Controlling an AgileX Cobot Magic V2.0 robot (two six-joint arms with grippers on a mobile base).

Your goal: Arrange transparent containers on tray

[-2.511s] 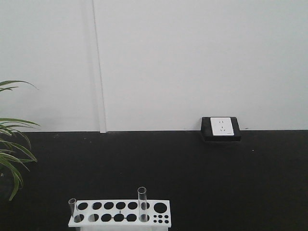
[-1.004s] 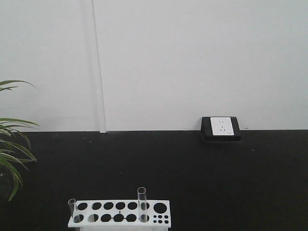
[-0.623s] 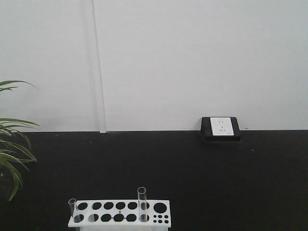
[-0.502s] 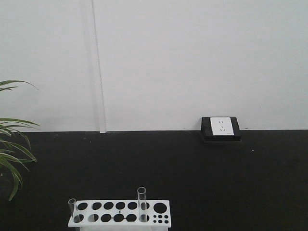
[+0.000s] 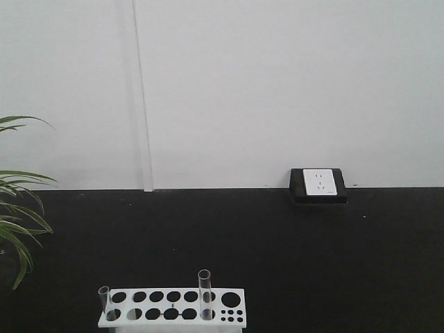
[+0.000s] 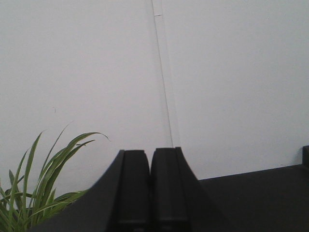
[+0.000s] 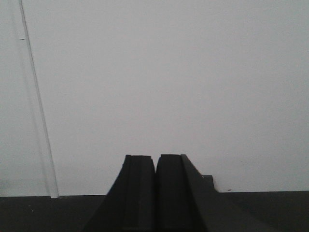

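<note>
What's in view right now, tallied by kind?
Test tubes: 2
White rack: 1
Plant: 1
Wall socket: 1
Total: 5

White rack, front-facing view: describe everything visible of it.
The white rack looks like plastic. Its top plate is pierced by two rows of round holes, plus one larger hole and a cluster of tiny ones at the right end. It sits level, with its base cut off by the frame. Standing in it are the left test tube at its end and the taller test tube right of centre.
</note>
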